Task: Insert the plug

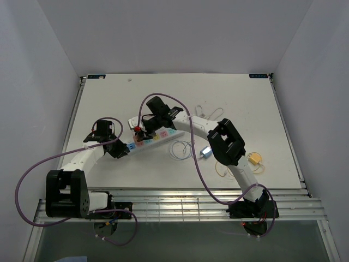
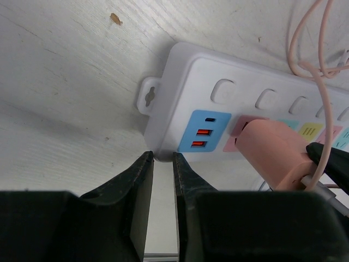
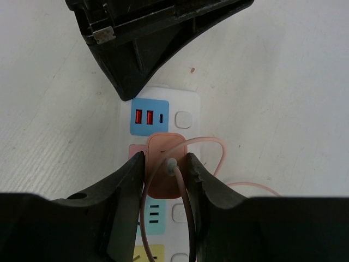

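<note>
A white power strip (image 1: 150,137) with coloured sockets lies slanted on the table's middle left. A pink plug (image 3: 161,147) stands upright over the strip's pink socket, next to the blue USB panel (image 3: 149,117). My right gripper (image 3: 166,161) is shut on the plug's two sides, and the plug's pink cable (image 3: 218,150) loops out from its top. I cannot tell how deep its pins sit. My left gripper (image 2: 162,157) is part open, its tips on either side of the strip's (image 2: 180,93) corner by the USB end. The plug (image 2: 270,150) shows to its right.
A loose coil of white cable (image 1: 181,149) lies right of the strip. A small silver-blue adapter (image 1: 205,152) and a yellow item (image 1: 254,158) rest near the right arm. Thin wire loops (image 1: 210,113) lie behind it. White walls enclose the table.
</note>
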Robot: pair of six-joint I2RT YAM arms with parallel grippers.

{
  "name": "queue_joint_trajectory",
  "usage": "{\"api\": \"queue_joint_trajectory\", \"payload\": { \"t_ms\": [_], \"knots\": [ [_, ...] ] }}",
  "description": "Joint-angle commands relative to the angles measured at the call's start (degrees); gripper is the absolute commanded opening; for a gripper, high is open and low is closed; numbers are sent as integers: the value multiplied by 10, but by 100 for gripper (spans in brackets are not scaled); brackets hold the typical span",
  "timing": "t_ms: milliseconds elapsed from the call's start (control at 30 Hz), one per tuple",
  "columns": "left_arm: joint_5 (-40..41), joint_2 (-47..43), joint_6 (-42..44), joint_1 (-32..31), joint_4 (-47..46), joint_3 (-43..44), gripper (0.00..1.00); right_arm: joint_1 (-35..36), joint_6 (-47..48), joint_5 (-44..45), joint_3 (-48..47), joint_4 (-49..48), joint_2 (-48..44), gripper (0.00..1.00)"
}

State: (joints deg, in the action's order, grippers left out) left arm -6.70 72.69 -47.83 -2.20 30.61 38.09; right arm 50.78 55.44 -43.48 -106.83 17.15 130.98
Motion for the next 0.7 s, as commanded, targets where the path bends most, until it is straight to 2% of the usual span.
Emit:
{"api": "queue_joint_trajectory", "payload": {
  "t_ms": [0,267,667],
  "knots": [
    [-13,-4,6,1,-5,-5,32,12,-6,79,21,44,35,8],
    [-8,-9,5,1,-2,-5,31,23,-4,131,44,52,33,8],
    [3,-18,-2,1,6,2,31,-17,-46,39,12,111,46,8]
  ]
}}
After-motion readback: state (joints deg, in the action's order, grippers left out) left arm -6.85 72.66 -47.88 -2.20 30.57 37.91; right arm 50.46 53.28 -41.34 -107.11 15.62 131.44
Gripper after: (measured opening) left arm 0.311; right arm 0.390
